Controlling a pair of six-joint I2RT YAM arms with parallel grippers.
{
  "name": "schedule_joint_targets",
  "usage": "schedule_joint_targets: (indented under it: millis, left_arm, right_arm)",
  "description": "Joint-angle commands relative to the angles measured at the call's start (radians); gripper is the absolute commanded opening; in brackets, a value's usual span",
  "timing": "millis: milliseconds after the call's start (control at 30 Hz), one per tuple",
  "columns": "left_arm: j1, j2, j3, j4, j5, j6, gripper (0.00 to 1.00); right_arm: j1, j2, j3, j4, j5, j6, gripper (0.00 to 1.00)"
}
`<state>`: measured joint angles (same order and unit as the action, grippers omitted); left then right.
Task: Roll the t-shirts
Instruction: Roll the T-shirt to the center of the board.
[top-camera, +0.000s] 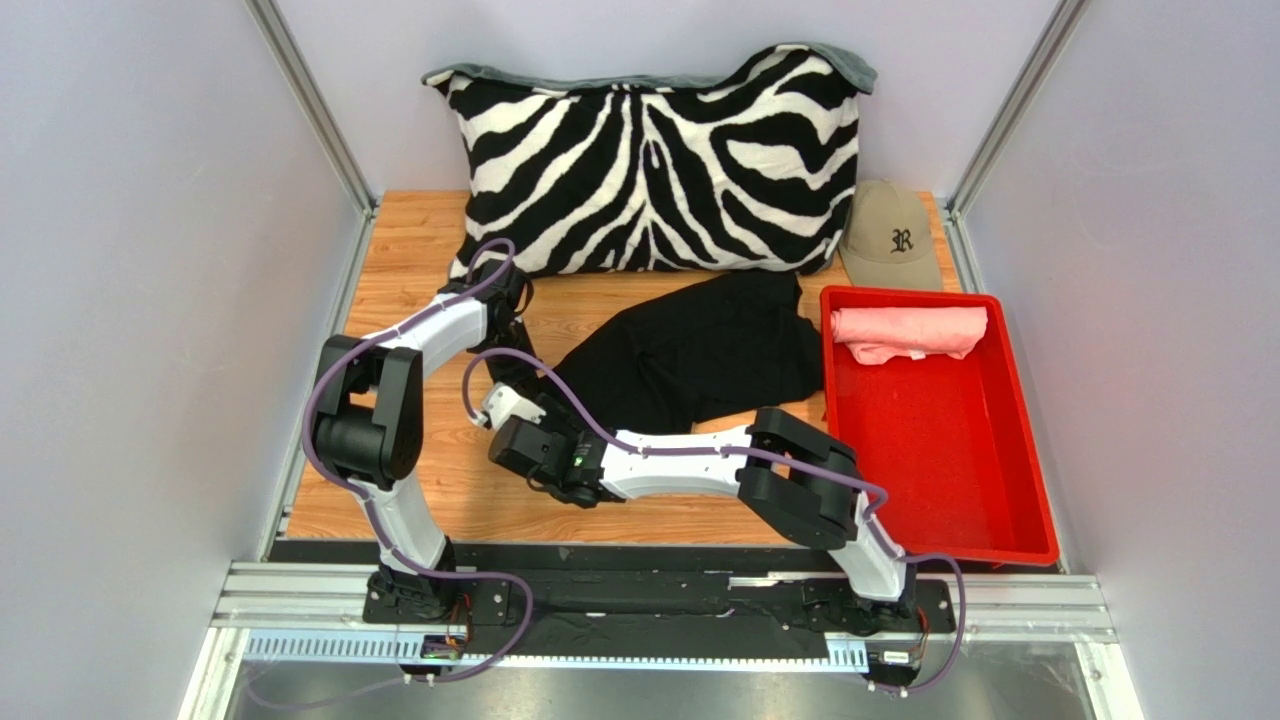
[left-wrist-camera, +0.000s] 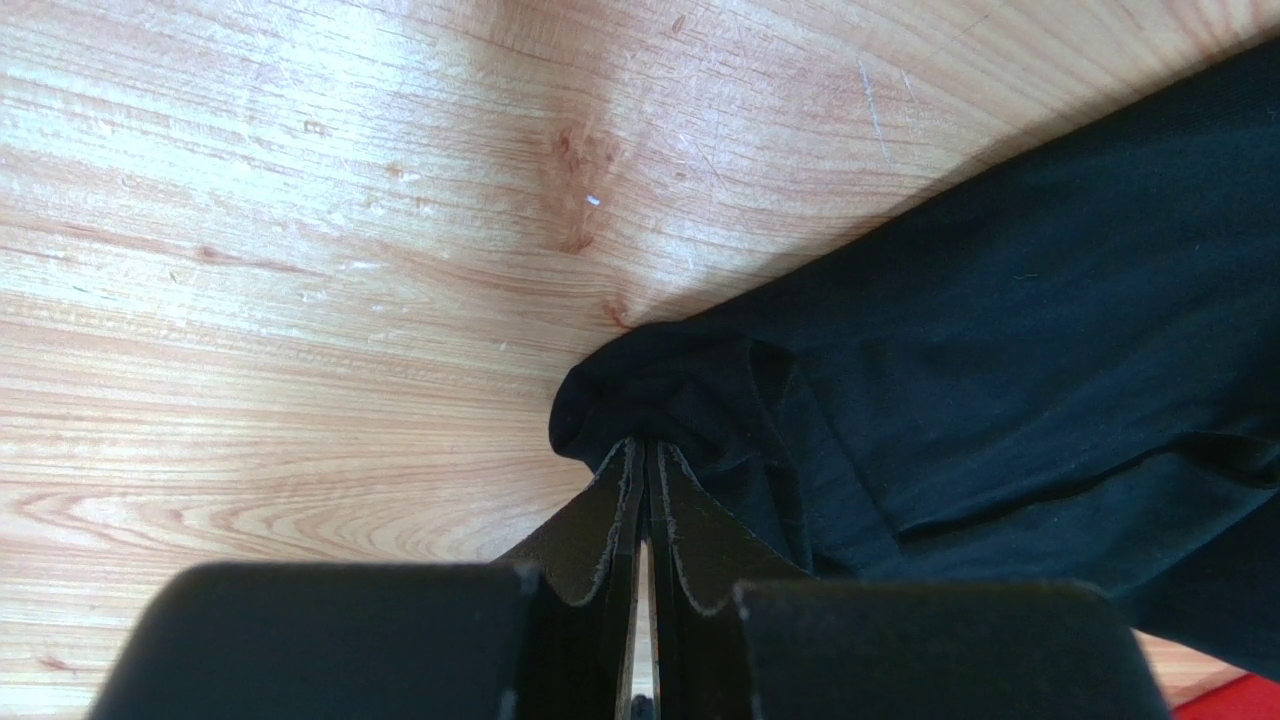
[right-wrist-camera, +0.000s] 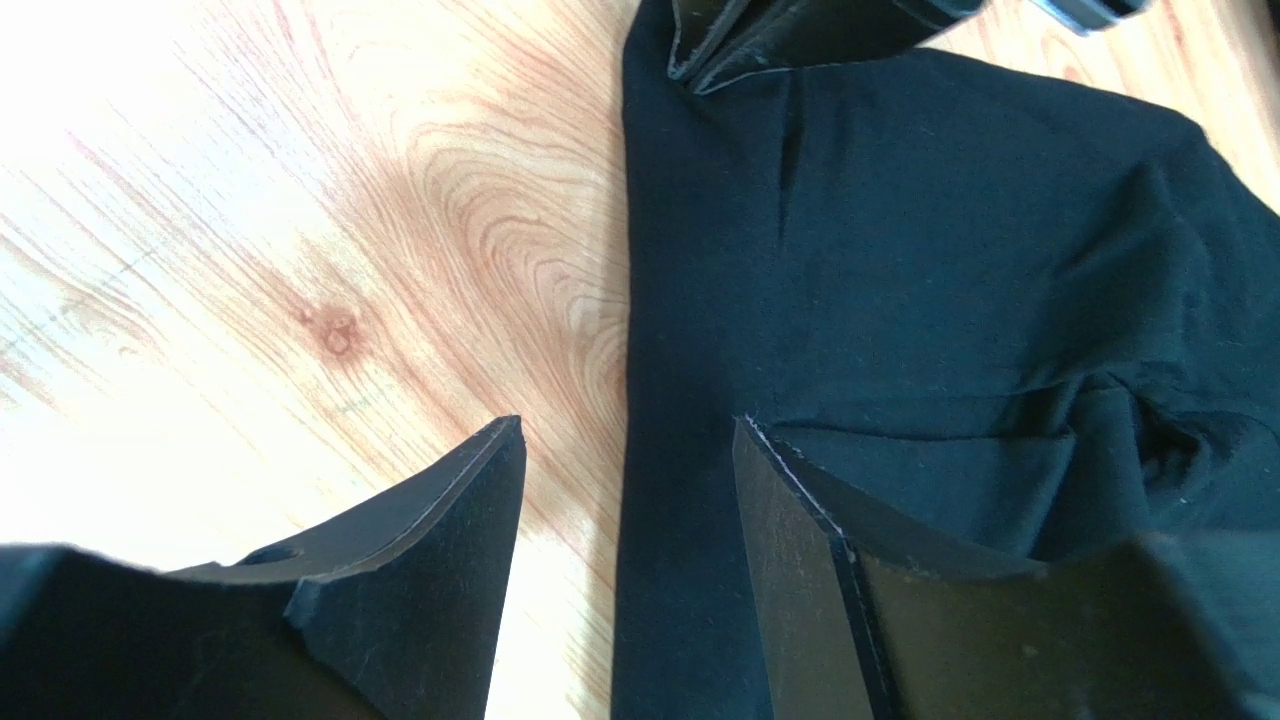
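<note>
right tool (right-wrist-camera: 628, 432) spread, black t-shirt (right-wrist-camera: 932, 270) edge between

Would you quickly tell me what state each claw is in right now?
Left claw: closed, pinching the edge of the black t-shirt.
Right claw: open, straddling that shirt's edge, holding nothing.

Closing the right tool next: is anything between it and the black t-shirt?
Nothing visible. The right tool is open, straddling the edge of the black t-shirt: one finger over cloth, one over the table. The left tool pinches it farther along.
</note>
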<state>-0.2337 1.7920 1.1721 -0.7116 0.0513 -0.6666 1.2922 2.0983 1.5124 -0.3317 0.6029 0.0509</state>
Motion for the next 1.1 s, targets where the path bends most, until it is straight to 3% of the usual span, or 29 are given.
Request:
schedule_joint_targets:
  millis: [0,500,1067]
  left_arm:
    - [-0.003,0.010,0.040,-0.002,0.002,0.018,0.10]
    - [-0.004,0.010,0.047,-0.003,0.002,0.016,0.11]
    - [-0.003,0.017,0.052,-0.006,0.004,0.018,0.11]
  right_arm:
    - [-0.014,0.037,0.043,0.028,-0.002,-0.017,0.58]
    - [-0.056,0.072,0.025,0.026,0.000,0.003,0.58]
    - [-0.091,0.085,-0.007,0.003,-0.058,0.044,0.48]
